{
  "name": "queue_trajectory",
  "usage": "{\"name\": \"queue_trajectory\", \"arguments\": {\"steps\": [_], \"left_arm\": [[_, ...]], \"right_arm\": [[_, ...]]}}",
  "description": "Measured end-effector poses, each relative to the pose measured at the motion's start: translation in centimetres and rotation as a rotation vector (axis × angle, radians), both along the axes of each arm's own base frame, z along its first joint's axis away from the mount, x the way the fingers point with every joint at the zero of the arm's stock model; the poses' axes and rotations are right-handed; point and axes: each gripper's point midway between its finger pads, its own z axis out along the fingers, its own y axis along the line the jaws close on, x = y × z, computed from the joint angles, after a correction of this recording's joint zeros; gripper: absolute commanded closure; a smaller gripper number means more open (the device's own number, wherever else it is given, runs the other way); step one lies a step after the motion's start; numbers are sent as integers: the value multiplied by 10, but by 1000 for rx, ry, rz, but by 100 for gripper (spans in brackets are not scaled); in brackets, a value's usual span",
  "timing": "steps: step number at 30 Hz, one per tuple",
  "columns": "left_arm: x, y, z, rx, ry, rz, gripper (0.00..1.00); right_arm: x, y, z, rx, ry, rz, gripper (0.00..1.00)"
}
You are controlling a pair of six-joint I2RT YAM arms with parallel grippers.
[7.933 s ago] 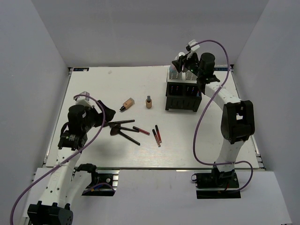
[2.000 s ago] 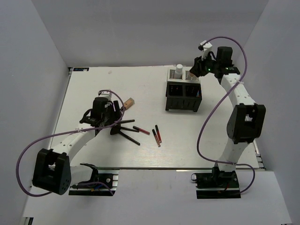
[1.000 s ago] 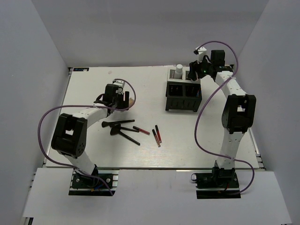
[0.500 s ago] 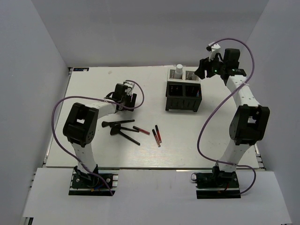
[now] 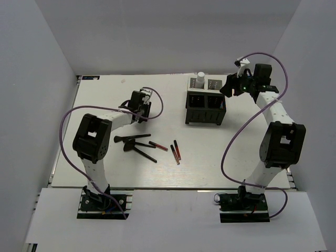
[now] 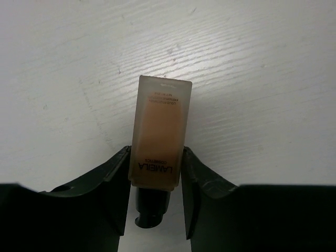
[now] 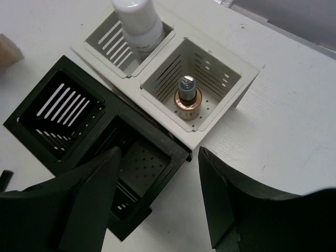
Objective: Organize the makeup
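Now, left hand (image 6: pixel 156 152): narrowed onto the tan bottle (image 6: pixel 160 131); both fingers look pressed to its flanks just above the dark cap, I judge in order to lift it.
Tan bottle, position: lying flat on the bench (image 5: pixel 236 147), cap towards the hand, well apart from the box (image 7: pixel 107 122).
Writing: I read "LAMEILA COSMETICS" along the bottle; the finer print above it is too small for me.
Right hand (image 7: pixel 158 152): wide and empty, hanging over the box's right side.
Box: four compartments. The white bottle (image 7: pixel 137 18) stands upright in one rear cell, and a second tan bottle (image 7: pixel 188 100) stands upright in the cell beside it. Both front cells are bare.
Brushes (image 5: pixel 134 143) and pencils (image 5: pixel 175 151): loose on the bench between the arms, not yet sorted.
Reason, my judgement: bottles go rearmost and upright; the long items wait for the front cells.
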Motion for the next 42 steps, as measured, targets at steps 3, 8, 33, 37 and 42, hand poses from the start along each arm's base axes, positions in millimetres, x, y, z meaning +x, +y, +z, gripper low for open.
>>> {"name": "queue_trajectory", "arguments": {"steps": [3, 8, 33, 37, 42], "left_arm": [[6, -14, 20, -44, -15, -14, 100], [26, -78, 106, -257, -111, -120, 100], [39, -321, 192, -990, -73, -418, 100], [33, -339, 192, -1052, -61, -396, 100], [31, -353, 210, -1149, -77, -358, 100]], "right_arm": [[-9, 1, 4, 8, -6, 4, 35], [-19, -7, 22, 15, -60, -33, 37], [-26, -80, 56, 103, -193, -322, 38], [-29, -85, 47, 123, -170, -336, 38], [-32, -89, 42, 148, -158, -351, 39]]}}
